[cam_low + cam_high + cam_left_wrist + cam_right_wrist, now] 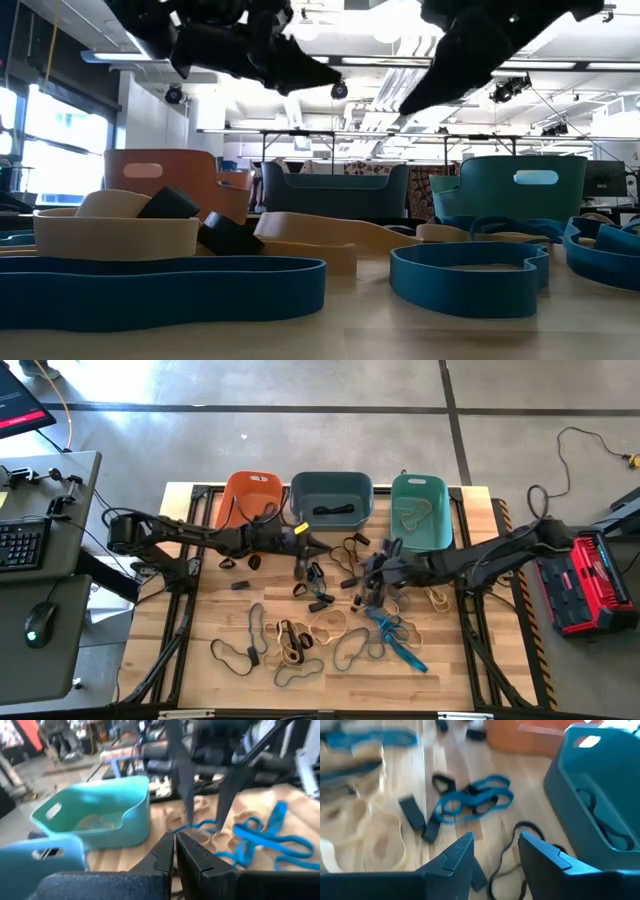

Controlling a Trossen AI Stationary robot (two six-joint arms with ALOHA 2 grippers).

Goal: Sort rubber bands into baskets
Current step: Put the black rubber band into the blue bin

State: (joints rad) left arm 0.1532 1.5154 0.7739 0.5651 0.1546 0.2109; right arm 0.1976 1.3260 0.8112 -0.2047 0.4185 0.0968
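- Well, close to the front edge of the tabletop (200,690), lots of rubber bands (300,640) lie loose. I can see tan ones, dark ones and a bunch of blue ones (395,640). None of these are sorted yet.
- Farther in, near the middle, the right gripper (372,582) hangs low over some small dark bands. Its fingers (457,857) are apart and nothing is between them.
- Just beside it, the left gripper (318,548) hangs above the tabletop in front of the baskets. Its fingers (162,855) are pressed together, and I see no band in them.
- At the back stand three baskets in a row. The orange basket (250,492) looks empty to me. The blue-grey basket (331,487) has dark bands inside. The teal basket (420,495) has one tan one.
- So I think the job has only just started. Most bands are waiting on the tabletop.
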